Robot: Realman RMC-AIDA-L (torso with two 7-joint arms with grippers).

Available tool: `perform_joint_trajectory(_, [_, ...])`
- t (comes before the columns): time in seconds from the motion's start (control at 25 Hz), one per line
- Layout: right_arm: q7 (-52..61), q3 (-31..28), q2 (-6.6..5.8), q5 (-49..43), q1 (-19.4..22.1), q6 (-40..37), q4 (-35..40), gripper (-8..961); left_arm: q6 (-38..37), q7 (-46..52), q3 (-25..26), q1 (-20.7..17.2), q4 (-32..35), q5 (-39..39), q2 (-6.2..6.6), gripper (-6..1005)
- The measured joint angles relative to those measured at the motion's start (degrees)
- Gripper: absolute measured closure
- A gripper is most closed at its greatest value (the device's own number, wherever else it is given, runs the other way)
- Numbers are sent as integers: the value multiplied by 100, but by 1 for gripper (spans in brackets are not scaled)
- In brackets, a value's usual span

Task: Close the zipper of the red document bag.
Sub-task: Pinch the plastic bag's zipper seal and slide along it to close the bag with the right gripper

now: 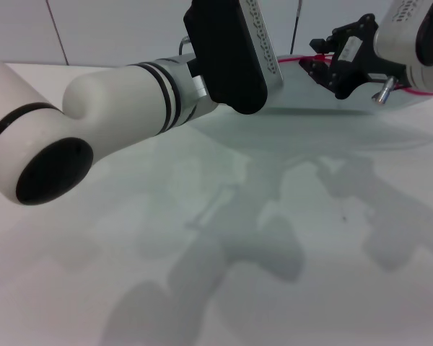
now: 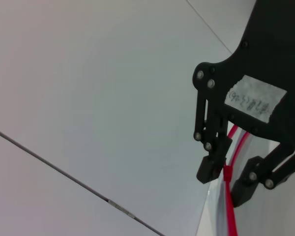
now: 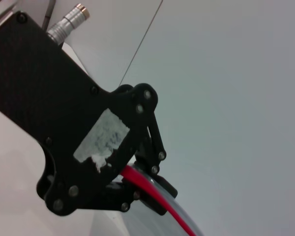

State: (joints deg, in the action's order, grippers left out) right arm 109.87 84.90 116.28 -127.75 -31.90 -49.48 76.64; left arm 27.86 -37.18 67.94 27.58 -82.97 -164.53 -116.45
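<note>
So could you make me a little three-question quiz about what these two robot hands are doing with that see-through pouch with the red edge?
1. True or false: the red document bag lies at the far side of the table, away from the robot.
2. Which grippers have their fingers at the zipper? A) only the left gripper B) only the right gripper C) both
3. Fill in: the edge strip that the left gripper holds is coloured ____.

Key:
1. True. In the head view the bag sits at the far edge, where both arms reach.
2. C. Each wrist view shows that arm's black fingers at the red strip.
3. Red.
</note>
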Motion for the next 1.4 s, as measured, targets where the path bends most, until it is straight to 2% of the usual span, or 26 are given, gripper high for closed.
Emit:
perform_joint_trajectory(0.6, [101, 87, -1, -243, -86, 0, -140, 770, 0, 0, 0, 2, 26, 0, 1, 885])
perform_joint_trajectory(1.4, [349, 184, 0, -514, -102, 133, -140, 837, -3, 0, 35, -37, 46, 1, 9, 879])
